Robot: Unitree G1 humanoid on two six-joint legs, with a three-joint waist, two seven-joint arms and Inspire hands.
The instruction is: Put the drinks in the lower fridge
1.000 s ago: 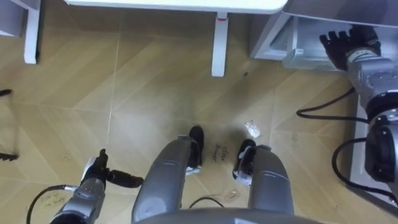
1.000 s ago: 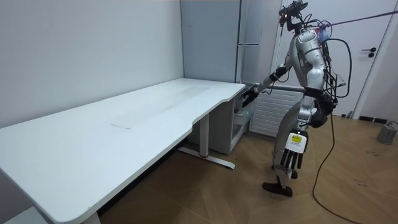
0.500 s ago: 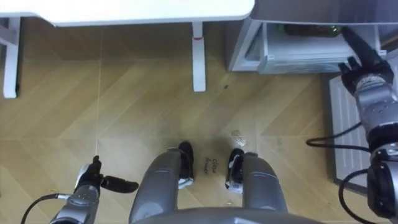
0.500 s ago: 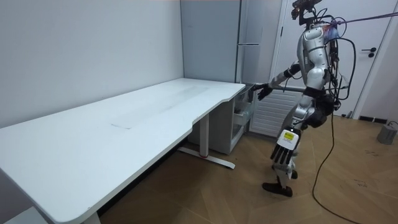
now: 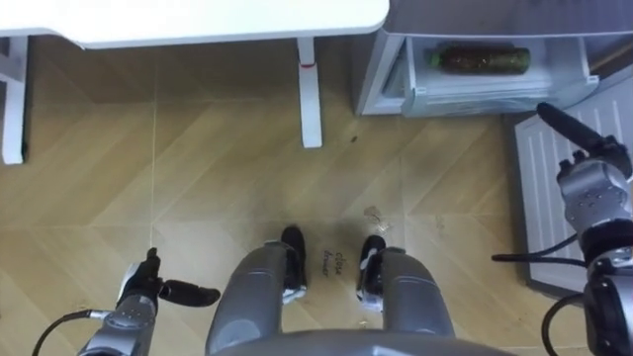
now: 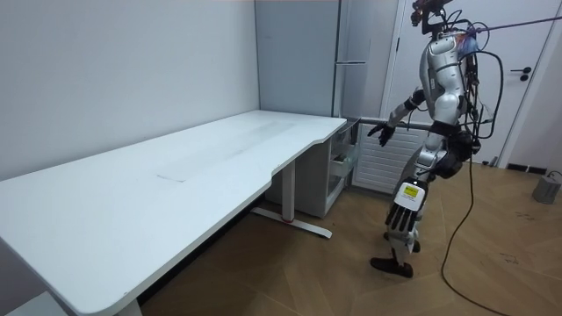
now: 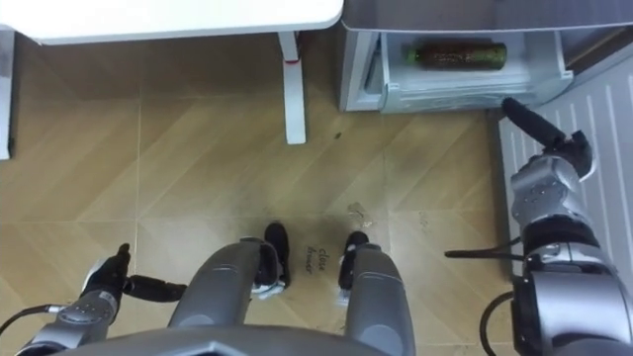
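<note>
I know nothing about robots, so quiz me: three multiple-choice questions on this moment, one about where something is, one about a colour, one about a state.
1. Where does the bottle lie?
A) on the white table
B) in the fridge drawer
C) on the floor

2. What colour is the bottle?
A) dark green
B) red
C) white

3. What is the right hand doing?
A) clutching a bottle
B) open, holding nothing
C) gripping a table leg

Answers:
1 B: the bottle lies on its side inside the open drawer.
2 A: its body looks dark green against the pale drawer.
3 B: the hand's fingers are straight, near the drawer, with nothing between them.
</note>
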